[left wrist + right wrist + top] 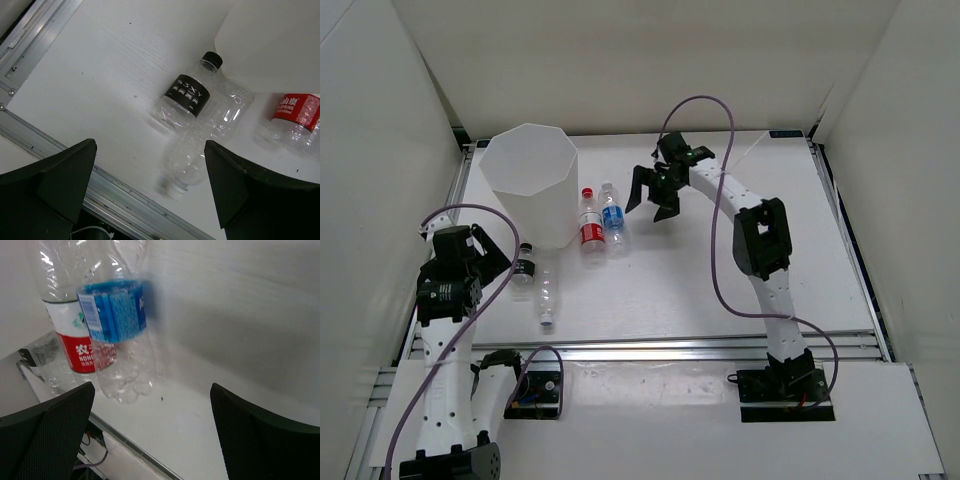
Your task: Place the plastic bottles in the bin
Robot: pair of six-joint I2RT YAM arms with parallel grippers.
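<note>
I see my L tool [150, 172] wide open, holding nothing. Just past it the black-cap bottle [524, 268] & clear bottle [548, 296] lie on the bench [720, 290] by the bin [530, 185]. Next the red bottle [591, 229] & blue bottle [613, 222] sit side by side. My R tool [651, 199] is open too, near them.

Left claw [506, 266] and right claw [650, 203] both hang spread wide.

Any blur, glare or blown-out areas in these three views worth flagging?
Right wrist: the blue-label bottle is smeared, likely motion blur, and the red-label bottle beside it is soft. Left wrist: sharp, the black-capped bottle has crisp label lettering, but the bin wall washes out to near white. Top external: even light, faint shadows, no strong glare.
</note>
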